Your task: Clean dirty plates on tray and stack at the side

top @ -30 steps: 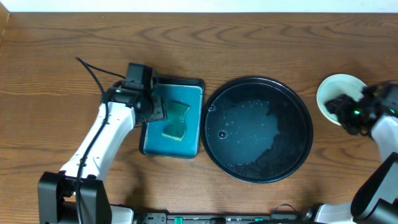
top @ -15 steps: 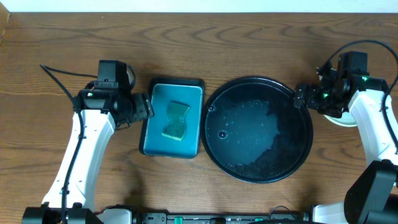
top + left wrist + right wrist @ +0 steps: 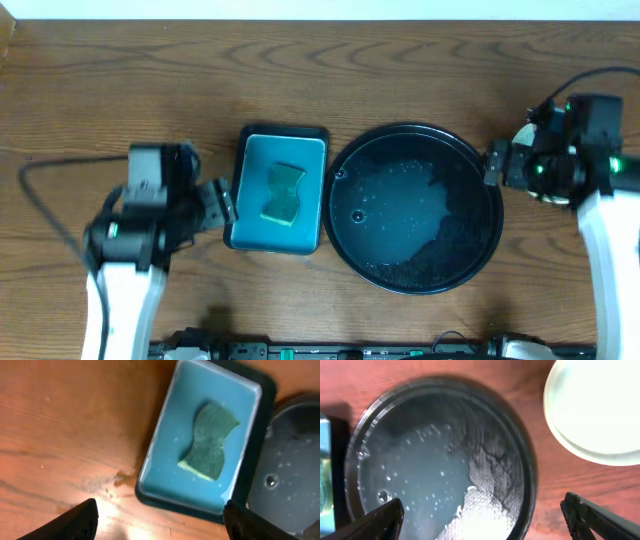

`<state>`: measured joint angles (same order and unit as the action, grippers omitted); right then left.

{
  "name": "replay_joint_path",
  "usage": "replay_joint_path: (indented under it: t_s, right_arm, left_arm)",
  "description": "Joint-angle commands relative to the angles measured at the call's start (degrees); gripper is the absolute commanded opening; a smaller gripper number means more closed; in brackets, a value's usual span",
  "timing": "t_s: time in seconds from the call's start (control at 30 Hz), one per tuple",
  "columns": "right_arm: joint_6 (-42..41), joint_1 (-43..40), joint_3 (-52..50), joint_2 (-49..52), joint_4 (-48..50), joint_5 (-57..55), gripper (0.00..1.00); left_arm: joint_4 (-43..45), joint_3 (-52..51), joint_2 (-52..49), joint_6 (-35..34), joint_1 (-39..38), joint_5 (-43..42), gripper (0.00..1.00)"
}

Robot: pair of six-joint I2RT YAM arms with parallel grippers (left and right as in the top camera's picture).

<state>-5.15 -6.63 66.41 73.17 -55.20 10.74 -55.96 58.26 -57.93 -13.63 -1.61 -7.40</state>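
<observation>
Left claw (image 3: 160, 525) released, empty, over counter (image 3: 65, 425); teal tray (image 3: 165, 445) with sponge (image 3: 209, 440) just ahead. Right claw (image 3: 482, 520) spread, empty; black tray (image 3: 485, 425) ahead, pale plates (image 3: 600, 410) stacked alongside.

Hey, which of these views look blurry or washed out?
Overhead: left arm and right arm motion-smeared. Left wrist: soft throughout, glare on the table by the teal tray. Right wrist: plates blown out white, glare on the wet black tray.
</observation>
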Motion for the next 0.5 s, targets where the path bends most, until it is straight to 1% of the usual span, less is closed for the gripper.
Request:
replay_joint_path:
  t_s: [0.0, 0.1, 0.23, 0.37, 0.47]
  right_arm:
    - [0.46, 2.29, -5.9, -9.29, 2.47, -2.62, 0.99]
    - [0.48, 2.89, -11.04, -17.7, 4.98, -2.78, 0.99]
    - [0.5, 2.89, -14.38, -25.31, 4.72, -2.82, 0.99]
    - [0.52, 2.89, -15.15, -29.53, 2.49, -2.82, 0.99]
    - [0.52, 2.89, -15.15, -30.34, 0.94, -2.82, 0.99]
  left_arm:
    - [2.38, -4.26, 7.96, 1.14, 0.2, -0.28, 0.81]
    - [3.56, -6.88, 13.84, 1.11, 0.2, -0.28, 0.81]
    - [1.6, -7.54, 17.86, 1.14, 0.2, -0.31, 0.81]
    - [1.6, -7.54, 18.58, 1.14, 0.2, -0.31, 0.81]
    - [1.6, -7.54, 18.29, 1.11, 0.2, -0.31, 0.81]
